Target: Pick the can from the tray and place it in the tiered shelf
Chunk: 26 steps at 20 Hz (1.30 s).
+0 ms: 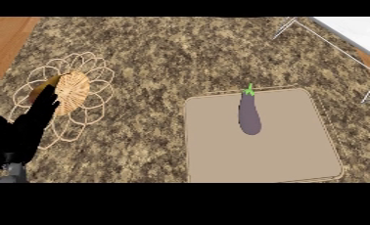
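Observation:
A beige tray (pixel 278 155) lies on the speckled counter at the lower right. On its upper part rests a purple eggplant (pixel 249 115) with a green stem, pointing away from me; no can shows on the tray. The tiered shelf (pixel 321 35) appears only as thin white wires and a white panel at the top right corner. My left hand (pixel 27 127) stands at the lower left edge, fingers straight and pointing up, holding nothing, far from the tray. The right hand is out of sight.
A flower-shaped wire stand (pixel 86 79) with a woven round piece (pixel 74 92) sits at the left, just beyond my left fingertips. A wooden strip (pixel 14 33) borders the counter at the top left.

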Available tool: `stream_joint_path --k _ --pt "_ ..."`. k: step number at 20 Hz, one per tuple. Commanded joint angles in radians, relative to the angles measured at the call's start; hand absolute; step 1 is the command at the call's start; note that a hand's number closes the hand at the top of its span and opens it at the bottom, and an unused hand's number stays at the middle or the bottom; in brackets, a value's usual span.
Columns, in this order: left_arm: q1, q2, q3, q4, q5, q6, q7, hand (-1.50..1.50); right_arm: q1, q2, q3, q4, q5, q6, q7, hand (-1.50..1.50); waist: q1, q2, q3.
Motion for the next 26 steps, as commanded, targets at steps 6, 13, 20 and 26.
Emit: stream_joint_path --k 6,13,20,26 --pt "-0.005 -0.037 -0.005 -0.027 -0.023 0.015 0.019 0.00 -0.100 -0.134 -0.036 0.216 0.010 0.035 -0.061 1.50 -0.001 0.001 0.001" --pt "0.000 -0.010 0.023 0.027 -0.037 -0.023 -0.036 0.00 -0.125 -0.162 -0.002 0.432 0.097 -0.105 -0.118 1.50 0.008 0.006 0.000" --pt "0.030 -0.007 0.029 -0.051 -0.029 -0.034 0.018 0.00 -0.124 -0.267 -0.069 0.677 0.083 -0.234 -0.302 1.50 0.012 0.006 0.001" --pt "-0.024 -0.057 0.018 -0.004 -0.059 0.005 0.006 0.00 -0.166 -0.258 -0.118 0.819 0.068 -0.371 -0.319 1.50 0.013 0.008 0.001"
